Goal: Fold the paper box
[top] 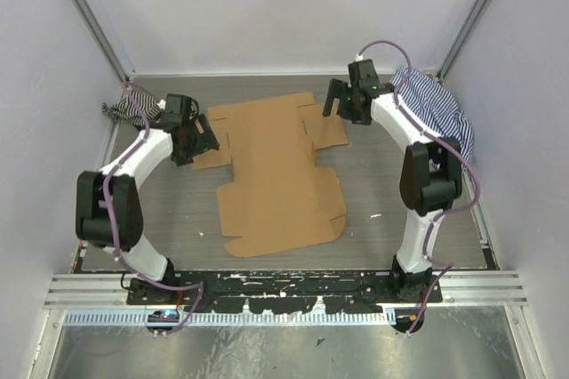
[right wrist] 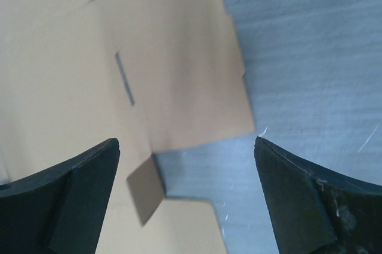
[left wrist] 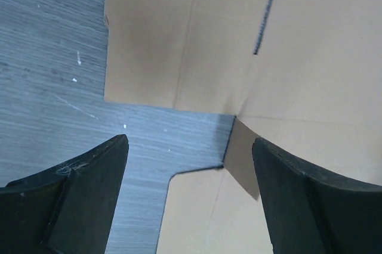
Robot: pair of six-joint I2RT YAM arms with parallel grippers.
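Observation:
The paper box [top: 271,174] is a flat brown cardboard sheet with flaps and slits, lying unfolded in the middle of the table. My left gripper [top: 203,141] hovers open over its left side flap [left wrist: 149,39], empty, with a small tab [left wrist: 242,155] raised between its fingers. My right gripper [top: 342,103] hovers open over the right side flap [right wrist: 191,75], empty, with a small raised tab [right wrist: 145,189] near its left finger. A slit shows in each wrist view.
A striped cloth [top: 436,108] lies at the back right under the right arm. Another striped cloth [top: 129,110] lies bunched at the back left corner. Grey walls and metal posts close in the table on three sides.

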